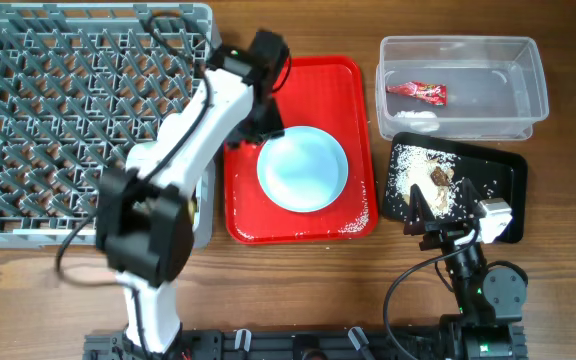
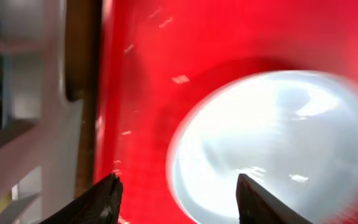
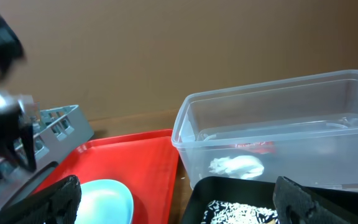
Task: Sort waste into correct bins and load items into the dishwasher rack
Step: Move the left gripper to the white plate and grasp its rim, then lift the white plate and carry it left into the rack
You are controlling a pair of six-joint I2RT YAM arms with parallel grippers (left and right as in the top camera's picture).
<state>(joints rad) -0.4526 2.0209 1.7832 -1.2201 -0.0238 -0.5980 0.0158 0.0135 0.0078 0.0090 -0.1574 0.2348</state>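
With the wrapper in the clear tub at the surface's far right corner and the crumbs on the black tray before it, the waste looks sorted. The plate lies on the red tray, beside the rack. The left gripper hangs over the plate's rim, likely lining up a grasp, jaws wide apart and empty. The right gripper is spread too, holding nothing.

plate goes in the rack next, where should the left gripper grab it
Likely the rim of the plate, from above on the side under the open left gripper: it lies flat on the red tray, so only the edge can be pinched.
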